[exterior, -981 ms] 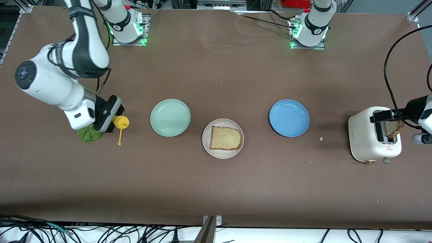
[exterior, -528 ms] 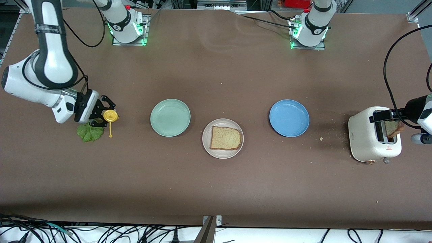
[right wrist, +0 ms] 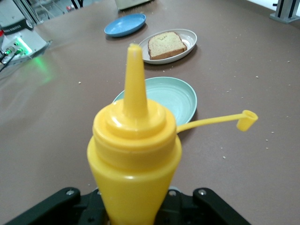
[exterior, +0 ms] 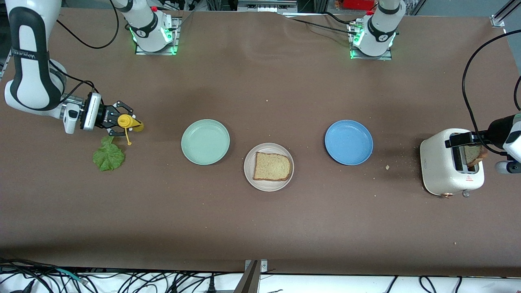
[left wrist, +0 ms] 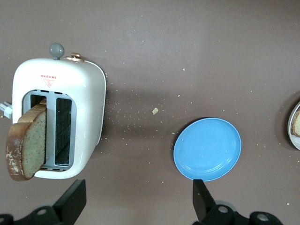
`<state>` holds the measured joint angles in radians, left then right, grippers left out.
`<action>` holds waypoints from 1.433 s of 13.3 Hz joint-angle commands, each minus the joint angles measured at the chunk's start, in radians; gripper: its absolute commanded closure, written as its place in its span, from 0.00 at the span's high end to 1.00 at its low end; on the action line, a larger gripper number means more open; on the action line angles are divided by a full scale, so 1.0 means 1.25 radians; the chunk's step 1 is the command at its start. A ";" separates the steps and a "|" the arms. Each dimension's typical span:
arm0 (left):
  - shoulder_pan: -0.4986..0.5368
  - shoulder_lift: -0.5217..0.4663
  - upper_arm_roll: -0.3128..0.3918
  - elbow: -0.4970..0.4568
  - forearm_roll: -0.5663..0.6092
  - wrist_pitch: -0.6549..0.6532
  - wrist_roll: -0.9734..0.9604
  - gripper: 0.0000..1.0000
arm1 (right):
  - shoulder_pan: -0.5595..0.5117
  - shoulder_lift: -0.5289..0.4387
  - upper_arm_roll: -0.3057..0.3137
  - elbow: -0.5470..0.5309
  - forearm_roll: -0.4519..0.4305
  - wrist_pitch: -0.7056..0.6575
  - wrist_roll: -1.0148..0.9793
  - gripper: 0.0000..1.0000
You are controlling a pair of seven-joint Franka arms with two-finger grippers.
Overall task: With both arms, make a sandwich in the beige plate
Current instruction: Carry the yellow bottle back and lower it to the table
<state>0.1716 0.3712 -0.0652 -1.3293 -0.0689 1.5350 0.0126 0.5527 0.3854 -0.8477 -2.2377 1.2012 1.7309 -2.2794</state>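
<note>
The beige plate (exterior: pixel 248 162) lies mid-table with one slice of brown bread (exterior: pixel 272 166) on it. A second slice (left wrist: pixel 27 146) stands in a slot of the white toaster (exterior: pixel 441 167) at the left arm's end. A green lettuce leaf (exterior: pixel 108 155) lies flat on the table at the right arm's end. Just above it my right gripper (exterior: pixel 121 120) is shut on a yellow squeeze bottle (right wrist: pixel 135 154), held sideways with its nozzle toward the plates and its cap (right wrist: pixel 247 120) dangling on a tether. My left gripper (left wrist: pixel 138 201) hangs open over the toaster, holding nothing.
A mint-green plate (exterior: pixel 205 141) sits between the lettuce and the beige plate. A blue plate (exterior: pixel 349 142) sits between the beige plate and the toaster. Crumbs dot the brown table near the toaster. A black cable loops above the toaster.
My right arm has lowered the yellow bottle toward the table beside the lettuce and turned it sideways, uncovering the leaf. The left arm has not moved.
</note>
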 commanded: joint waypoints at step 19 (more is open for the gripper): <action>-0.005 -0.015 -0.009 0.000 0.029 -0.008 0.000 1.00 | -0.059 0.191 0.008 0.019 0.147 -0.127 -0.211 1.00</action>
<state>0.1700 0.3682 -0.0698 -1.3293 -0.0689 1.5350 0.0126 0.5079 0.6063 -0.8424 -2.2325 1.3721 1.5979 -2.5325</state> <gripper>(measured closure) 0.000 0.238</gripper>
